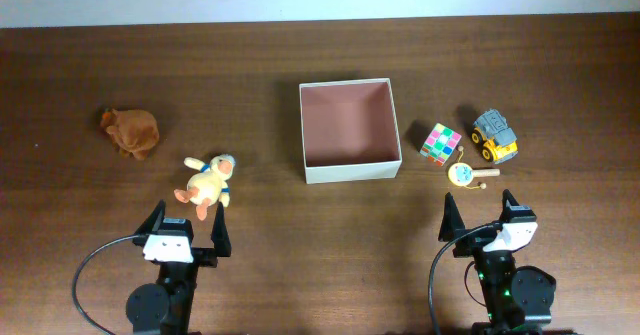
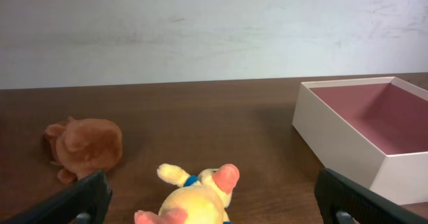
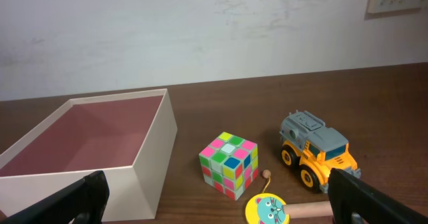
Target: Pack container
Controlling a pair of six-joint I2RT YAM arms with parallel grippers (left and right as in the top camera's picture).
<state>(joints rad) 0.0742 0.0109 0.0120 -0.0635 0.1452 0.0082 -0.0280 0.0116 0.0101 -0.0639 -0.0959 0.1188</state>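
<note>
The container [image 1: 350,174] is a square shallow cardboard box with off-white walls and a reddish-brown inside, empty, at the table's middle; it also shows in the left wrist view [image 2: 348,144] and the right wrist view [image 3: 150,157]. A yellow plush duck [image 1: 206,185] lies left of it, just ahead of my open left gripper [image 1: 186,233] and between its fingers [image 2: 212,204] in the left wrist view [image 2: 197,194]. A brown plush [image 1: 131,131] lies further left. Right of the box are a colour cube [image 1: 440,142], a yellow-grey toy truck [image 1: 495,136] and a small rattle drum [image 1: 465,173]. My right gripper [image 1: 486,220] is open and empty.
The table's far edge meets a pale wall [image 2: 200,30]. In the right wrist view the cube [image 3: 229,164], the truck [image 3: 317,147] and the rattle drum [image 3: 267,209] sit close together in front of the fingers.
</note>
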